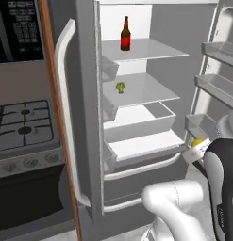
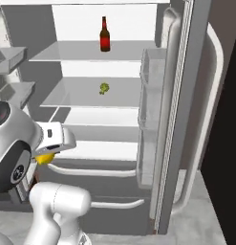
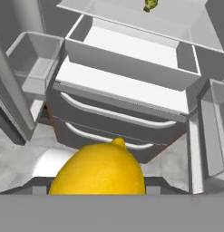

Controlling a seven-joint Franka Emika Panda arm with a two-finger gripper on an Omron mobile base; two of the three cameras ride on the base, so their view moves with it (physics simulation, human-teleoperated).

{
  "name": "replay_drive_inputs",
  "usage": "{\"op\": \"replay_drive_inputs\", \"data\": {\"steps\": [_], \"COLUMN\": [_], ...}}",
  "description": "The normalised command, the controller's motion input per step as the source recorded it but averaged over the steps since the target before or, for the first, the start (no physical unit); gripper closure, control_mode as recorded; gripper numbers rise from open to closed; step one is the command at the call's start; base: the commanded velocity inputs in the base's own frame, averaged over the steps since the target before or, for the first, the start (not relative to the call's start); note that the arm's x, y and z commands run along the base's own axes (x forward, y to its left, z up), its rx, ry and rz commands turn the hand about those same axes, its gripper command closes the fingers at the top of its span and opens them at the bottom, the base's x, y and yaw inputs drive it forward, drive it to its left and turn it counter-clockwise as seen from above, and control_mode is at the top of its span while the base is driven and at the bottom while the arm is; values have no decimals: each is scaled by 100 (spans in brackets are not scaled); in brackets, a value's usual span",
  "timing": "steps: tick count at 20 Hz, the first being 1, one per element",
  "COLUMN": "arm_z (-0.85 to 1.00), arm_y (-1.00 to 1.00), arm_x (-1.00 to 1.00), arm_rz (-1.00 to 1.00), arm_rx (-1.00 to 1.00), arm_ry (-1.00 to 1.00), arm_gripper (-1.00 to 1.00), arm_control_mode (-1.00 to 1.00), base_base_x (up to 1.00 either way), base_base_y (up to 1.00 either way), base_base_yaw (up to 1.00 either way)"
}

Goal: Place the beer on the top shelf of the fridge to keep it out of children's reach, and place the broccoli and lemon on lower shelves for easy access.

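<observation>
The jaws are closed on the lemon [image 3: 99, 168], which fills the lower centre of the hand view with its pointed tip toward the fridge; the fingertips themselves are hidden behind the fruit. In the left base view the gripper [image 1: 195, 149] sits at the lower right of the frame, with a sliver of yellow showing just in front of the fridge's [image 1: 87, 94] lower edge, and in the right base view the same yellow shows under the white hand at the lower left of the frame, outside the cabinet and below the level of the shelves. Beyond the lemon, the hand view looks down at two grey drawers [image 3: 118, 118] with curved white handles, and above them an open white bin [image 3: 131, 54]. One of the lower shelves [image 1: 151, 94], at mid-frame in the left base view, carries the broccoli [image 1: 120, 87] near its left edge. The top shelf [image 1: 155, 49] holds the beer [image 1: 125, 34], standing upright toward the left. Both fridge doors stand open, grey door bins [image 1: 217, 84] at the right of the frame. A stove [image 1: 23, 124] and a microwave [image 1: 16, 28] occupy the left of that view.
</observation>
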Motion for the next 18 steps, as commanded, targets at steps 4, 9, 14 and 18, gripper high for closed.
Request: {"op": "replay_drive_inputs", "data": {"steps": [4,9,14,18], "arm_z": [0,0,0,0], "arm_y": [0,0,0,0], "arm_x": [0,0,0,0], "arm_rz": [0,0,0,0], "arm_rx": [0,0,0,0], "arm_ry": [0,0,0,0], "arm_gripper": [100,100,100,100], "arm_control_mode": [100,100,100,100], "base_base_x": [52,49,59,66], "base_base_y": [-41,-32,-2,0], "base_base_yaw": [19,9,2,0]}}
